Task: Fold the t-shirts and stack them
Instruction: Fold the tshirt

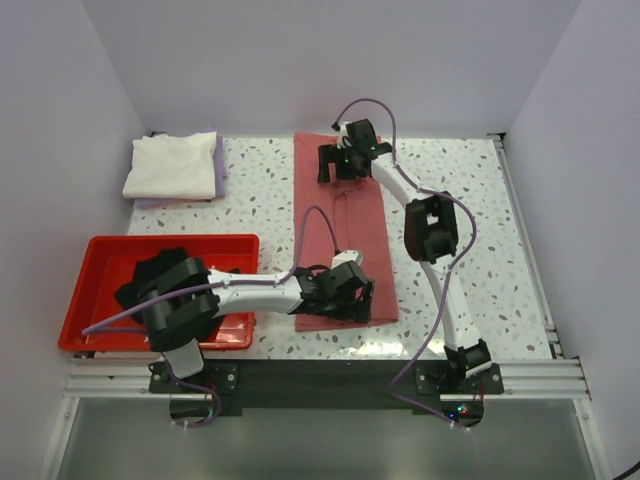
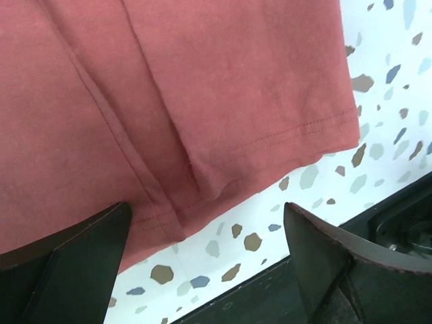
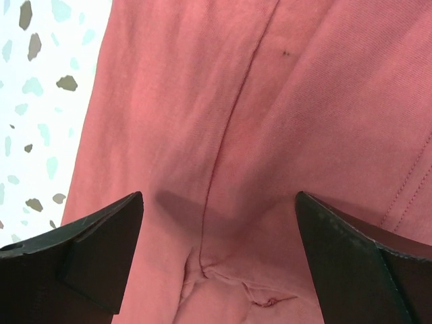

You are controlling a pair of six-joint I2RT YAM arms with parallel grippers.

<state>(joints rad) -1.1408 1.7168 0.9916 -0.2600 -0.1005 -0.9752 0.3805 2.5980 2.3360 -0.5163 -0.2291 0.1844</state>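
Left pincer (image 2: 206, 214) and right pincer (image 3: 217, 201) both gape open over opposite ends of the folded salmon t-shirt (image 1: 360, 222).

Worktop (image 1: 460, 200): white with small dark specks.
Red shirt (image 1: 345, 230): in middle, flat, folded to long strip, runs far to near.
Lavender shirt (image 1: 218, 170): far left corner, flat on worktop, white shirt (image 1: 170, 165) folded on top.
Tray (image 1: 120, 243): red, near left, close to red shirt, not touching.
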